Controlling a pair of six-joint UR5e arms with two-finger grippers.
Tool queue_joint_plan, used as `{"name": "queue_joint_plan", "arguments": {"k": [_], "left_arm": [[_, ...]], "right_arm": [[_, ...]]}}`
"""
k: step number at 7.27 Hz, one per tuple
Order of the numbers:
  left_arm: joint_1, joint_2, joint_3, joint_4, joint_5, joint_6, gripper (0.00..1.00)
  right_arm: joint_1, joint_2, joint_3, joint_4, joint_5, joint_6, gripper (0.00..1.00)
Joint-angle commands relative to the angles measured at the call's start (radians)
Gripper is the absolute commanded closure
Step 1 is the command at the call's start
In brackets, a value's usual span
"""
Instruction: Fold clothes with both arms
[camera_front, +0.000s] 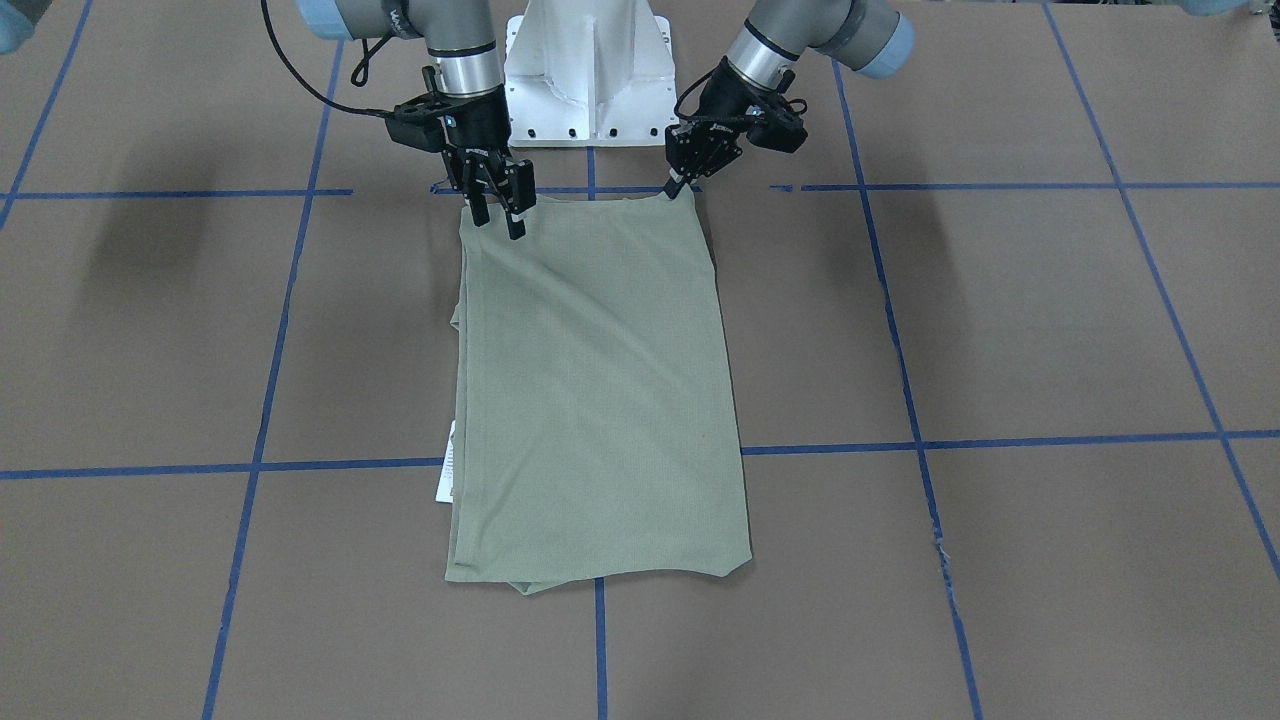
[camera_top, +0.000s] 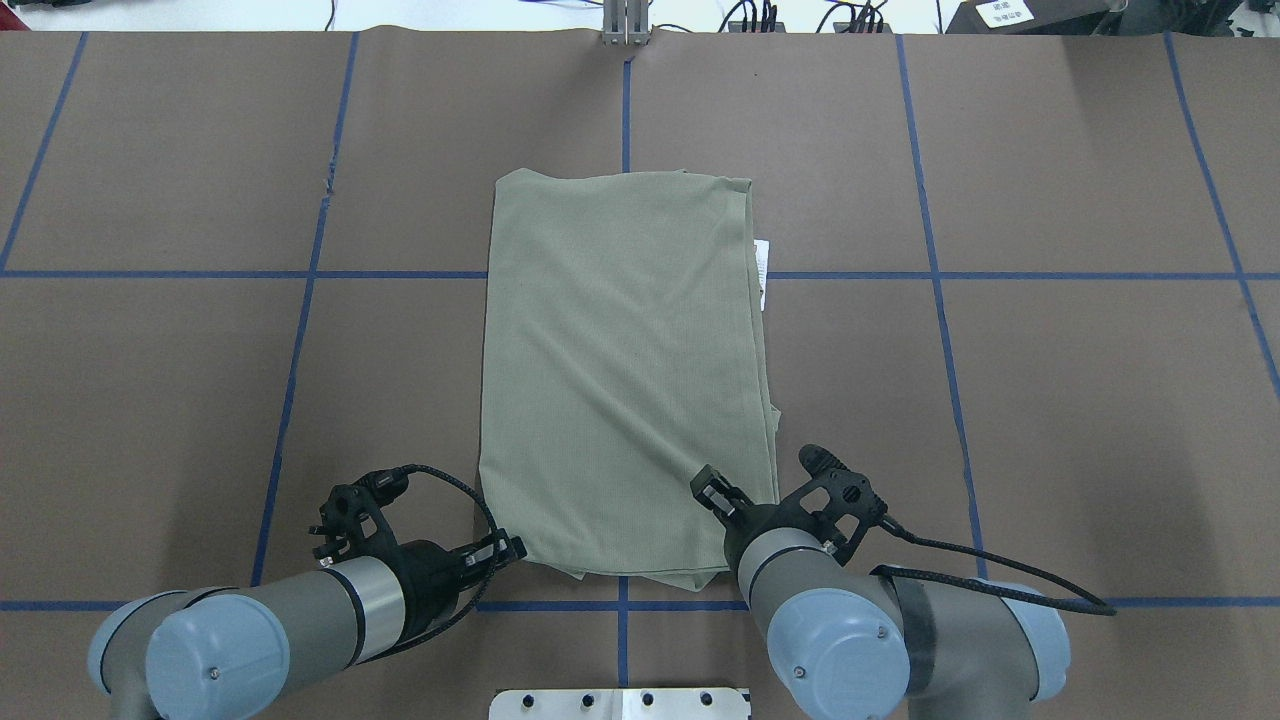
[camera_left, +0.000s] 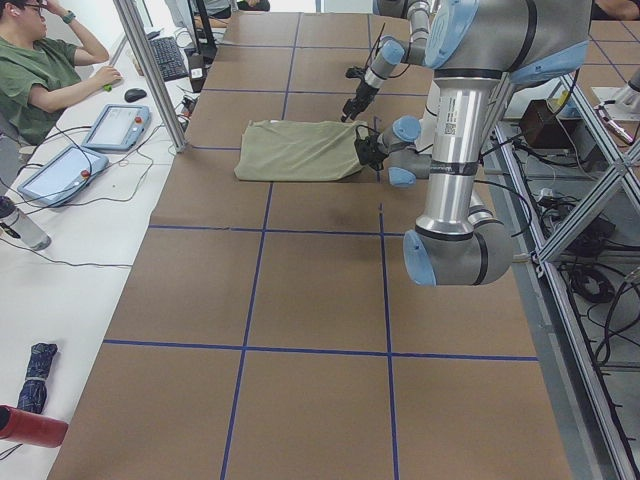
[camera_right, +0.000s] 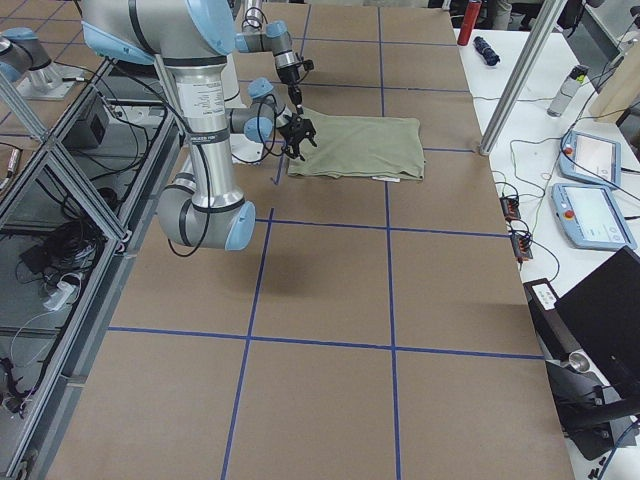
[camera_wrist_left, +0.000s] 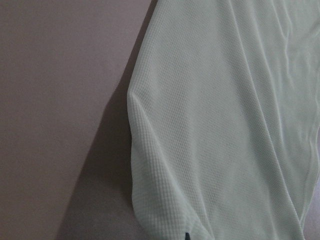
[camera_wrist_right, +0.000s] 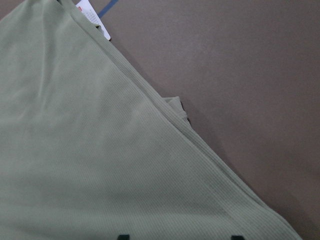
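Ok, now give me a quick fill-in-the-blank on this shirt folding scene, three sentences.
1. The right gripper hangs over a corner of the shirt with its fingers ___.
2. A white paper ___ pokes out from under the shirt's long edge.
3. The lines crossing the brown table are ___.
Missing words: open; tag; blue.
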Motion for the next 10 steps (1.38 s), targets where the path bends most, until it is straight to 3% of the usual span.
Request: {"name": "queue_joint_plan", "arguments": {"k": [1,5,7,10], "left_arm": [[0.001,0.0,0.008,0.0,0.002,-0.001,1.0],[0.002,0.0,0.006,0.0,0.0,-0.001,1.0],[0.002,0.0,0.002,0.0,0.0,-0.001,1.0],[0.004,0.0,0.0,0.0,0.0,-0.001,1.0]], "right_arm": [[-0.058,0.007,-0.002,-0.056,0.002,0.004,0.21],[-0.07,0.008,-0.022,-0.056,-0.004,-0.001,0.23],[-0.063,0.017,-0.043,-0.047,-0.009,0.004,0.33],[-0.052,0.048,-0.063,-0.045,-0.009,0.004,0.37]]}}
